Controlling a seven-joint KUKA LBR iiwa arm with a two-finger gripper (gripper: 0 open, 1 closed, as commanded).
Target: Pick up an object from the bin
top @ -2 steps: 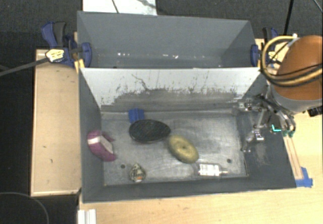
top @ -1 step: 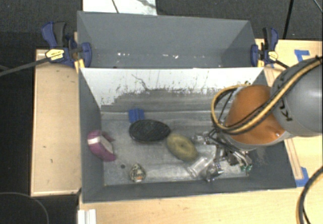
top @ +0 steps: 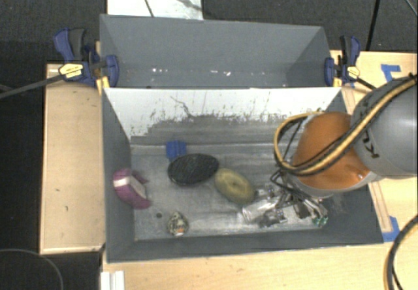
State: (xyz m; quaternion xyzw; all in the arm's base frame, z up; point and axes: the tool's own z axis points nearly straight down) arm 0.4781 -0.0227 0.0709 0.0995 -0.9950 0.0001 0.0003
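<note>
My gripper (top: 266,210) is low over the bin floor at the front right, beneath the orange wrist cover. Just to its left, close to touching, lies an olive-yellow ring (top: 233,185) shaped like a small doughnut. Left of the ring rests a black oval object with a ribbed mesh surface (top: 192,168). Nothing can be made out inside the gripper.
A small blue block (top: 176,149) sits behind the black oval. A purple tape roll (top: 131,189) leans against the left wall. A small round speckled thing (top: 177,223) lies by the front wall. The arm and its cables cover the bin's right side.
</note>
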